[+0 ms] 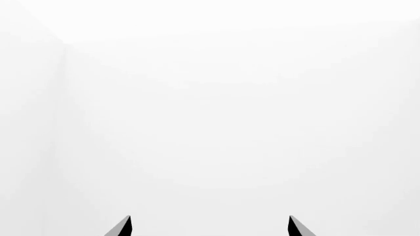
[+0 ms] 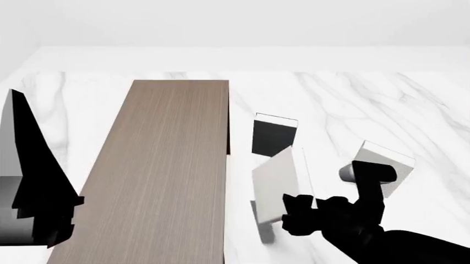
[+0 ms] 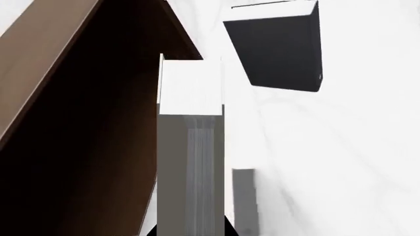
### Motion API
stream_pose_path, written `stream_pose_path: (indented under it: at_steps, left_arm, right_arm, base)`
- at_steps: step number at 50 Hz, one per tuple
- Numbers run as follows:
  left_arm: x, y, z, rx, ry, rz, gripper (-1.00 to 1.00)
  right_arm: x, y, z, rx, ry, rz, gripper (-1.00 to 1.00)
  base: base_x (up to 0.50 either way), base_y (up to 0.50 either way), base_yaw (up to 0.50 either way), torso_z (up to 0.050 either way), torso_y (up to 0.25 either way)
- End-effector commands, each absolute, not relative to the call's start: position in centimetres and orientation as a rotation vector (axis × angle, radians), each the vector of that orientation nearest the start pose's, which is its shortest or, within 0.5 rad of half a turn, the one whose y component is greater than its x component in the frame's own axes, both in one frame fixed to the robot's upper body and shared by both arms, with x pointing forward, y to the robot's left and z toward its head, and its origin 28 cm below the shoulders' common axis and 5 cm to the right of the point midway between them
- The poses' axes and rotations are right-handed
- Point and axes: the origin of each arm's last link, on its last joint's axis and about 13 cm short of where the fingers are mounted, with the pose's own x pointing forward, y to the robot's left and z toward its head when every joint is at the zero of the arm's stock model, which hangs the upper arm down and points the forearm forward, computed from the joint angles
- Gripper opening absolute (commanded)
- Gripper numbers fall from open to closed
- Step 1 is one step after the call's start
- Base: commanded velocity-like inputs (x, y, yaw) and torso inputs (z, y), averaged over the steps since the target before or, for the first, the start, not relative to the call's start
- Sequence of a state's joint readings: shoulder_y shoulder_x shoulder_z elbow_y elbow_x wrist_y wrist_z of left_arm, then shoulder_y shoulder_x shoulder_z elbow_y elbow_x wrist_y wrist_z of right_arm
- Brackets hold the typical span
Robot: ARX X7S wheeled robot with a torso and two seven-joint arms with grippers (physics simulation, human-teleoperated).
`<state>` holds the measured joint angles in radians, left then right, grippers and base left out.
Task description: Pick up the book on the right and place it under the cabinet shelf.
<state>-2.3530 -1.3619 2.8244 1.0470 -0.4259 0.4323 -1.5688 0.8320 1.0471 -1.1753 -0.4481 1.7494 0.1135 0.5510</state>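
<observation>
Right jaws closed on the book [image 2: 278, 184], gripped near its lower edge by the right gripper [image 2: 301, 217]; in the right wrist view the book's page edge [image 3: 190, 162] runs straight out from between the fingers. Left jaws spread apart with nothing between them, the left gripper [image 1: 210, 227] facing blank white in its own view, parked at the far left of the head view [image 2: 41, 192], well clear of the work.

Book lifted off the marble table [image 2: 382, 104], tilted, hanging just beside the right side of the brown cabinet [image 2: 162, 170]. Dark hollow under the cabinet top [image 3: 98, 147] visible in the wrist view, close beside the book. Black book [image 2: 273, 136] standing further back on the table; another pale book [image 2: 386, 165] off to the right, untouched.

Step in hand, by the look of it: pick done, carry toward the cabinet under way, placing not yet done.

Next move likely calls for laying the book flatter or keeping it edge-on, lining it up with the opening, then sliding it leftward into the hollow without clipping the cabinet's side or the black book behind. Release only once inside and supported.
</observation>
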Motion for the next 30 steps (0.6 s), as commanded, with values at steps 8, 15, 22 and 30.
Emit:
stream_pose_path:
  at_steps: [8, 15, 22, 30]
  left_arm:
    - [11.0, 24.5, 23.9, 0.060, -0.725, 0.020, 1.00]
    - [11.1, 24.5, 24.0, 0.062, -0.725, 0.022, 1.00]
    - [11.1, 24.4, 24.1, 0.061, -0.724, 0.021, 1.00]
    - [11.1, 24.4, 24.1, 0.061, -0.724, 0.021, 1.00]
  right_arm:
    - [22.2, -12.2, 14.7, 0.373, 0.514, 0.419, -1.00]
    - [22.3, -11.9, 13.5, 0.408, 0.537, 0.424, -1.00]
    - [22.6, -11.7, 12.6, 0.451, 0.558, 0.432, -1.00]
    - [22.7, -11.4, 12.0, 0.479, 0.570, 0.441, -1.00]
  base:
    - [0.00, 0.00, 0.00, 0.001, 0.001]
    - [0.00, 0.00, 0.00, 0.000, 0.001]
    - [0.00, 0.00, 0.00, 0.000, 0.001]
    - [0.00, 0.00, 0.00, 0.000, 0.001]
